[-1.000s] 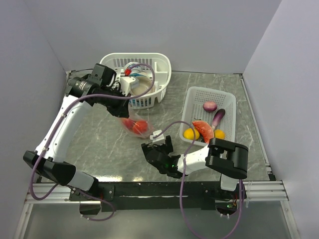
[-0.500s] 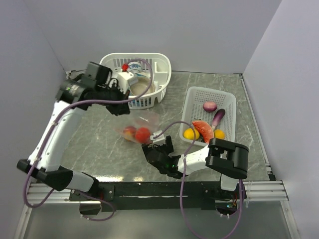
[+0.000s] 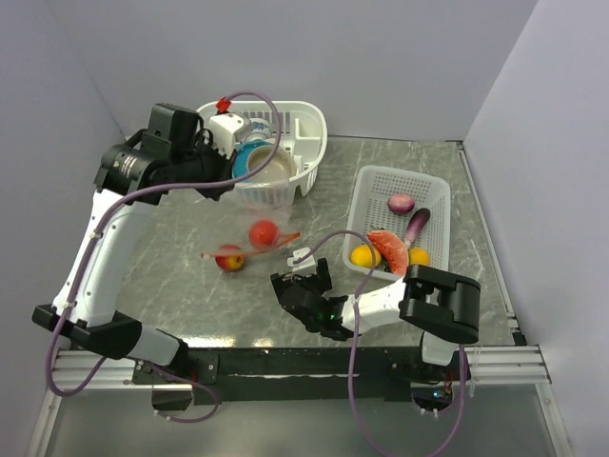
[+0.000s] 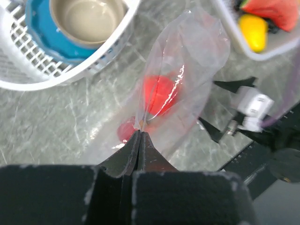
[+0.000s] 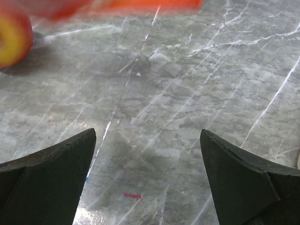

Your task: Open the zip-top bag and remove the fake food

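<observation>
My left gripper (image 3: 228, 188) is shut on the bottom edge of the clear zip-top bag (image 3: 257, 214) and holds it up, mouth down, in front of the white basket. In the left wrist view the jaws (image 4: 140, 133) pinch the plastic (image 4: 187, 61). A red fruit (image 3: 264, 232) hangs inside the bag (image 4: 159, 93). A red and yellow apple (image 3: 228, 258) lies on the table by the red-orange zip strip (image 3: 271, 244); I cannot tell if it is fully out. My right gripper (image 3: 303, 286) is open and empty, low over the table (image 5: 148, 136). The apple (image 5: 11, 40) shows at its far left.
A white tray (image 3: 376, 181) at the right holds a purple onion (image 3: 401, 203), an eggplant (image 3: 416, 225), a red piece (image 3: 388, 248), a lemon (image 3: 360, 255) and an orange (image 3: 419, 256). A white basket (image 3: 304, 129) with bowls stands at the back.
My left gripper has risen and drawn back toward the basket, lifting the bag mouth-down. The two fruits slid toward the mouth, and the apple now rests on the table. The right gripper stayed put.
</observation>
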Action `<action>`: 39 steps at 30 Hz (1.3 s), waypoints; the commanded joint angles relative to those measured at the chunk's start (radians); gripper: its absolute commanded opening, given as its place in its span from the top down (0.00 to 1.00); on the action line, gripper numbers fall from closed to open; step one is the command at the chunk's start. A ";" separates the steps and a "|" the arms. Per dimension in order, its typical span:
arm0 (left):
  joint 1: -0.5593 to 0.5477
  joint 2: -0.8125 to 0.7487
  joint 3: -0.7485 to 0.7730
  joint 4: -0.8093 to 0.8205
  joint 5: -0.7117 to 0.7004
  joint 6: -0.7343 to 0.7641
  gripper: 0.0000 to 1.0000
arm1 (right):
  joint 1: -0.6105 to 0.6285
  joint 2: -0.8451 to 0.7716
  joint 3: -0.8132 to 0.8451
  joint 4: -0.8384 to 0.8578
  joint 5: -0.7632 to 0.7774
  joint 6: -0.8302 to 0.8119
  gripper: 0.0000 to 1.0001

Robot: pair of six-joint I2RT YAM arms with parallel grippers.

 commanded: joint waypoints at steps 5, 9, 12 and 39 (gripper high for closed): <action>-0.027 0.008 0.092 0.039 -0.045 -0.012 0.99 | -0.003 -0.032 0.031 -0.002 0.012 -0.002 0.00; 0.017 0.028 0.163 0.051 -0.073 0.014 0.99 | -0.005 -0.040 0.033 -0.003 0.009 0.001 0.00; -0.093 0.029 -0.026 0.056 -0.204 0.012 0.99 | -0.003 -0.038 0.034 -0.006 0.005 -0.002 0.00; 0.463 -0.199 -0.825 0.534 -0.075 0.053 0.99 | -0.421 0.193 0.738 -0.623 0.200 0.039 0.00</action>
